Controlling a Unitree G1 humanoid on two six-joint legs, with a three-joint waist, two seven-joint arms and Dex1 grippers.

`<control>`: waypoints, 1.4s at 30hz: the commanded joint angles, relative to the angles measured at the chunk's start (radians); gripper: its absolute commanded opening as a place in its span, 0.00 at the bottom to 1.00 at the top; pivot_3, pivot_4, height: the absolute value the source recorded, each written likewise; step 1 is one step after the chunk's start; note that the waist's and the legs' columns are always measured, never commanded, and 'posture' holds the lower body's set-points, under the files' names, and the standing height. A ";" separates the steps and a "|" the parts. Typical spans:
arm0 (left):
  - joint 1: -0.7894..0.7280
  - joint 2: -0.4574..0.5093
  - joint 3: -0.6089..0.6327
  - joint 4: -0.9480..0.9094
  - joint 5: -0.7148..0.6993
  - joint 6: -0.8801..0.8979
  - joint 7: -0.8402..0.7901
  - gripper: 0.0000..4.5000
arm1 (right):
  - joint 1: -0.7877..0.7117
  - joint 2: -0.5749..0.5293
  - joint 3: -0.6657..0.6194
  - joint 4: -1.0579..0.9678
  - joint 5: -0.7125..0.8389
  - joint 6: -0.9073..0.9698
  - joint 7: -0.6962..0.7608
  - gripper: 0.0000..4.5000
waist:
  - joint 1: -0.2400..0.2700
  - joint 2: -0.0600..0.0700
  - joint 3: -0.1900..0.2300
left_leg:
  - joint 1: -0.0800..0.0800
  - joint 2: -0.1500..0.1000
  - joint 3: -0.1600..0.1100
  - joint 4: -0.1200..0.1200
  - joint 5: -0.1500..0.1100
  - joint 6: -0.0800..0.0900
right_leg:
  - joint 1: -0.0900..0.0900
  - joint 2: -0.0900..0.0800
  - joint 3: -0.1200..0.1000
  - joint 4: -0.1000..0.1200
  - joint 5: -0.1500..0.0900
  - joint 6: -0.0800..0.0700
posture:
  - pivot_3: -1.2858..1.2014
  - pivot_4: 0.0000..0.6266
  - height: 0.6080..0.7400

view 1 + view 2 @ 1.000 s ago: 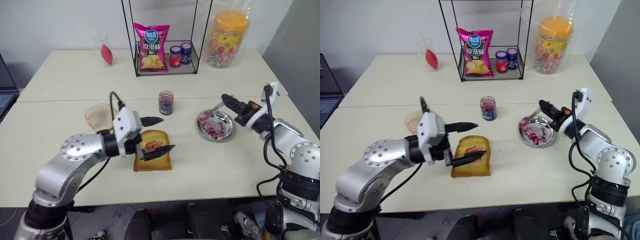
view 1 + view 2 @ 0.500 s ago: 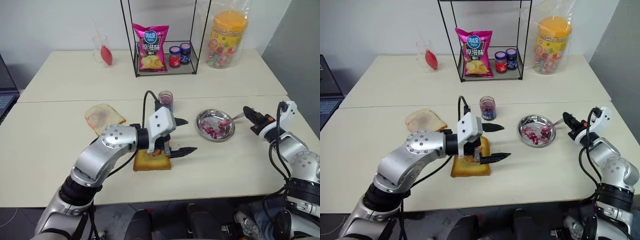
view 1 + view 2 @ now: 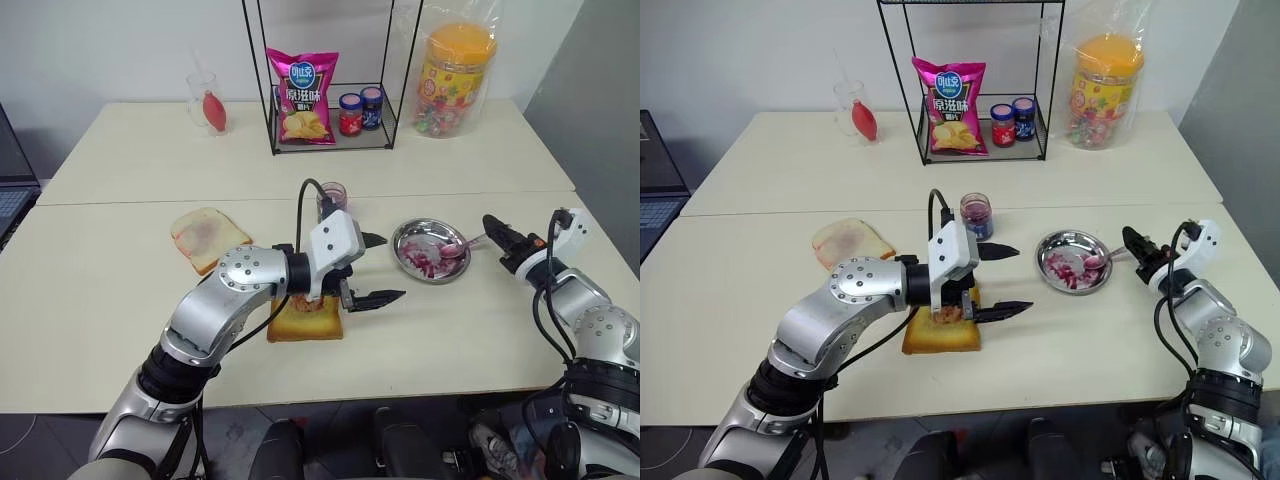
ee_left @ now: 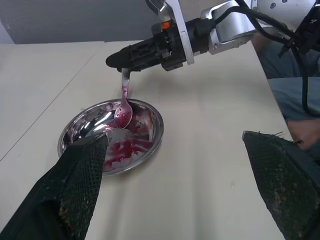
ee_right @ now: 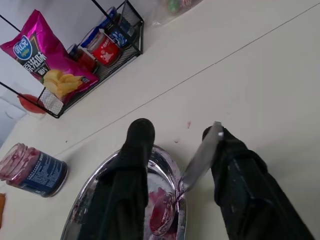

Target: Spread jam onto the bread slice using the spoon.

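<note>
your right gripper has just let its fingers part; a second ago they were pinched on the spoon. the handle now leans on one finger only, with a clear gap to the other, and the bowl sits in the round metal dish, so the spoon looks set down or nearly so. that arm has also dropped and shifted a little to the right, just beside the dish. your left gripper stays wide and empty, and it has slid from over the bread slice toward the dish, its fingers now just past the slice's right edge. the slice lies on the desk with a reddish jam smear on top; the jar stands just behind. judgement: spreading is about finished, you're parking the spoon.
</note>
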 commanded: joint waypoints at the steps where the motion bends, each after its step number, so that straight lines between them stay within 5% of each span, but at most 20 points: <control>1: -0.018 -0.015 0.015 -0.012 0.011 -0.021 0.007 1.00 | 0.016 -0.017 0.025 -0.054 -0.046 -0.043 0.025 0.62 | 0.000 0.000 0.000 | 0.000 0.000 0.000 0.000 0.000 0.000 | 0.000 0.000 0.000 0.000 0.000 0.000 | 0.52 0.24 1.00; 6: -0.021 -0.031 0.022 -0.005 0.022 -0.024 0.015 1.00 | 0.043 -0.030 0.083 -0.083 -0.136 -0.113 0.059 0.88 | 0.001 0.000 0.000 | 0.000 0.000 0.000 0.000 0.000 0.000 | 0.000 0.000 0.000 0.000 0.000 0.000 | 0.52 0.24 1.00; 27: -0.021 -0.020 0.098 0.007 0.037 -0.045 0.053 1.00 | 0.062 -0.013 0.078 -0.156 -0.289 -0.346 0.049 0.88 | 0.003 0.000 0.000 | 0.001 0.000 0.000 0.001 0.000 0.000 | 0.001 0.000 0.000 0.001 0.000 0.000 | 0.52 0.24 1.00; 33: 0.059 0.161 0.265 -0.028 0.042 -0.015 0.042 1.00 | 0.106 -0.103 0.120 -0.364 -0.264 -0.286 0.143 0.88 | -0.003 0.001 0.000 | 0.002 0.000 0.000 0.000 0.000 0.000 | 0.001 0.000 0.000 0.001 0.000 0.000 | 0.52 0.24 1.00; 37: 0.219 0.329 0.418 -0.014 0.057 -0.045 -0.005 1.00 | 0.206 -0.223 0.164 -0.532 -0.214 -0.200 0.275 0.88 | 0.000 0.001 0.000 | 0.001 0.000 -0.001 0.000 0.000 0.000 | 0.001 0.000 0.000 0.001 0.000 0.000 | 0.52 0.24 1.00; 42: 0.400 0.427 0.539 0.002 0.055 -0.127 -0.083 1.00 | 0.301 -0.353 0.180 -0.618 -0.186 -0.152 0.416 0.88 | 0.007 0.000 0.000 | 0.001 0.000 -0.001 0.000 0.000 0.000 | 0.001 -0.001 -0.001 0.000 -0.001 -0.001 | 0.52 0.24 1.00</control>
